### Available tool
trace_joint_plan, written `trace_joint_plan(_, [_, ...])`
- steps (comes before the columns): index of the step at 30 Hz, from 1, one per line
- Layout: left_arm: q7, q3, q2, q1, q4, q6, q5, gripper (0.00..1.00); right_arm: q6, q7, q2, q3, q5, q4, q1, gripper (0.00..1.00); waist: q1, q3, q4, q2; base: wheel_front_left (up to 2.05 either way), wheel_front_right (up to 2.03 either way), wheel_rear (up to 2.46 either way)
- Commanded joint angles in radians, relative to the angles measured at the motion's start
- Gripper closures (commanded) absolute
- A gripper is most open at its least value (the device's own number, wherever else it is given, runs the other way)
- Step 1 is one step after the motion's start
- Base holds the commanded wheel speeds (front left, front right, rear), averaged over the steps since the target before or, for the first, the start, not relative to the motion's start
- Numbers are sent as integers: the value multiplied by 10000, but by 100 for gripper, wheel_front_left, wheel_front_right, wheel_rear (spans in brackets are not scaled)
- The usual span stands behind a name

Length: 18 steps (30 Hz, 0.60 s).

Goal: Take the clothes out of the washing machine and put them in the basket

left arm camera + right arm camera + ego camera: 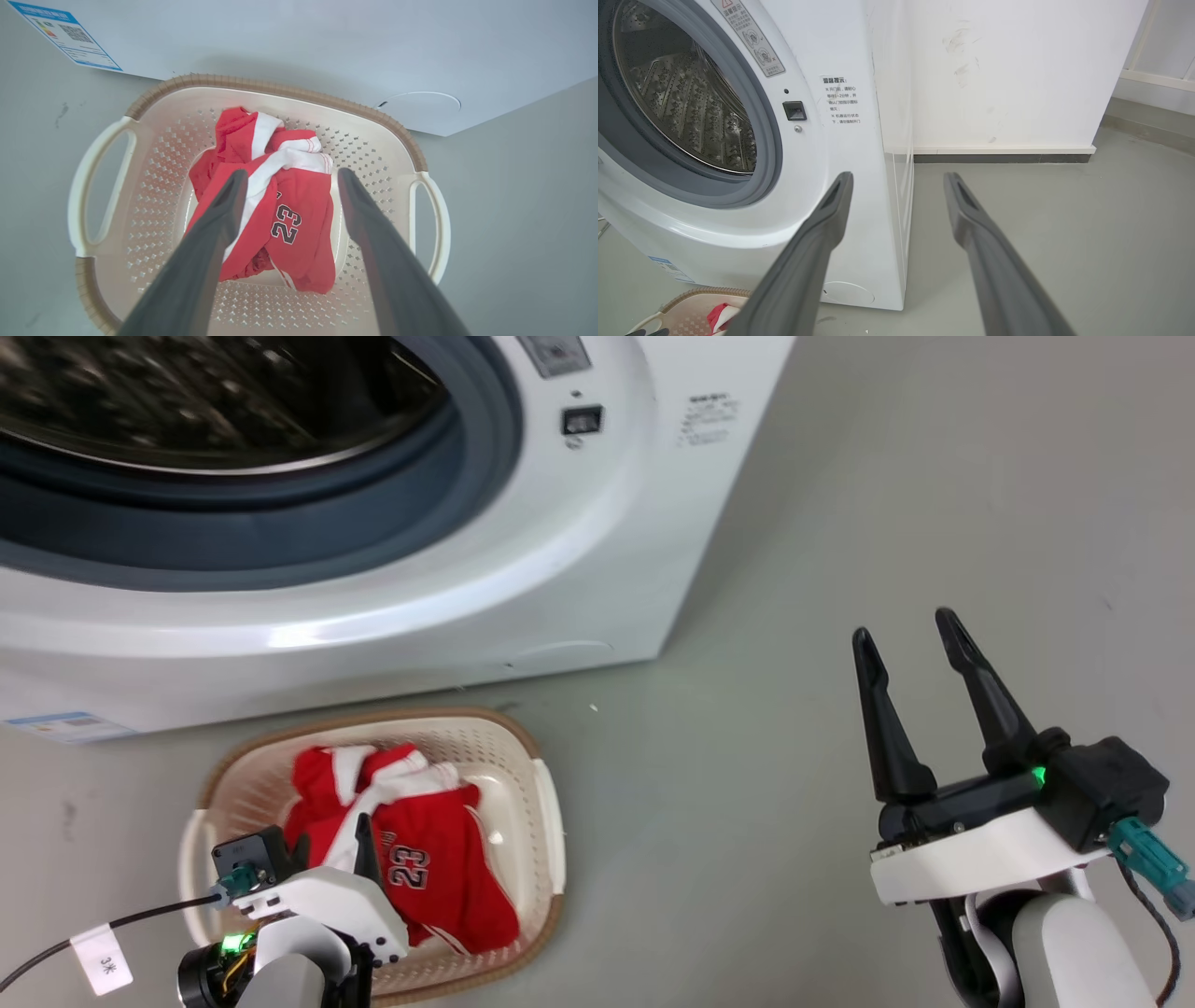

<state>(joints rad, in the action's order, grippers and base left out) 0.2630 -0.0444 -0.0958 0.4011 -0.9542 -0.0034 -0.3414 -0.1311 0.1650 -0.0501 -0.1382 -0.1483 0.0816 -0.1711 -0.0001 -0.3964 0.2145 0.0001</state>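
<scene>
"Where are the clothes?"

"Both red pieces lie heaped in the basket [553, 821]. The clothes [434, 868] are bunched together, white stripes on top, and the number 23 faces up."

"And the basket?"

"It sits on the grey floor [747, 784], just in front of the washing machine [560, 569] and below its round opening. In my right wrist view the perforated steel drum [691, 102] shows through the grey ring."

"What is your left hand doing?"

"My left hand [290, 173] hangs over the basket, pointing down at the heap, fingers spread wide and gripping nothing. I cannot tell whether the tips touch the cloth."

"And the right?"

"My right hand [901, 625] is well apart from the basket, out over bare floor beside the machine's corner. Its two dark fingers stand apart with nothing between them."
</scene>
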Motion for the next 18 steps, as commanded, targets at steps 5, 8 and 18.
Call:
trace_joint_plan(5, [23, -206, 253, -779, 1513, -163, 492, 0, 7, -176, -4, 259, 188, -324, 460, 0, 1, 1570, -1322, -1, 0, 0, 0])
trace_joint_plan(8, [23, -283, 323, -1139, 2495, -208, 810, 0, 7, -249, -2, 405, 250, -402, 645, 0, 1, 1948, -1585, -1, 0, 0, 0])
trace_joint_plan(18, [24, 85, 430, -1968, 5870, -188, 1888, 0, 7, -343, -2, 865, 367, -520, 1286, 0, 1, 2881, -2137, -1, 0, 0, 0])
